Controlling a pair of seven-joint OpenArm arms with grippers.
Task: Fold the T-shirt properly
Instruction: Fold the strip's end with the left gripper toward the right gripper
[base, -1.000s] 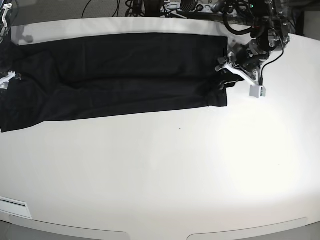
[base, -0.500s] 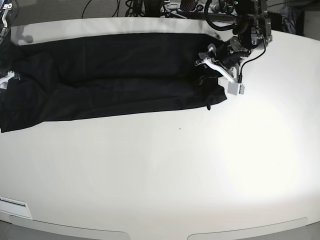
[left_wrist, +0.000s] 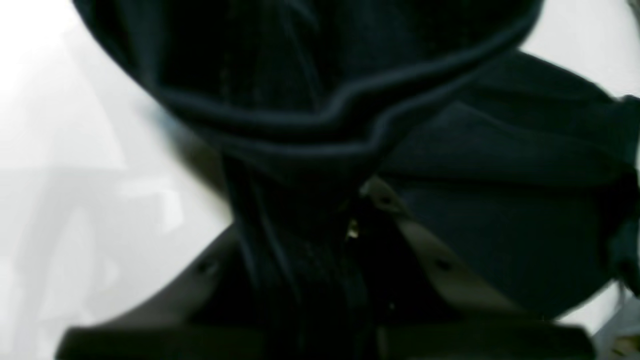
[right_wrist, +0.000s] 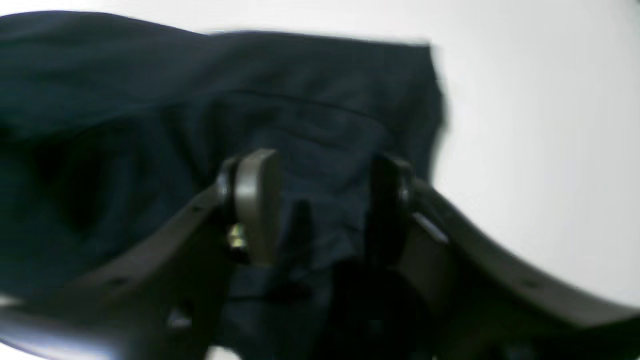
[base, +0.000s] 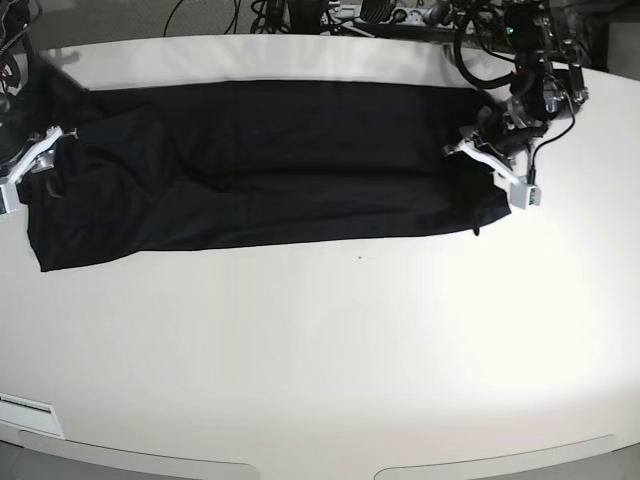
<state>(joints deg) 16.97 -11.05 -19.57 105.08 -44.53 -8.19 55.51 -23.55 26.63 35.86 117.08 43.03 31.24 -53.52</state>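
Jaws of the left gripper (left_wrist: 320, 235) are pinched shut on a bunched fold of the T-shirt (base: 260, 160); the right gripper (right_wrist: 320, 210) stands part open, cloth between its pads (right_wrist: 257, 200), grip not confirmed. Beyond both, the shirt lies as a long band across the white table (base: 330, 360). Matte black knit, limp, light, hemmed edge rolled; judged best taken at end corners.

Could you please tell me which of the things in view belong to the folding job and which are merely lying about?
Part of the job:
- T-shirt, stretched out long on the table
- left tool, shut on one end of the shirt
- right tool, over the other end

Lying about:
- white table
- cables behind the table
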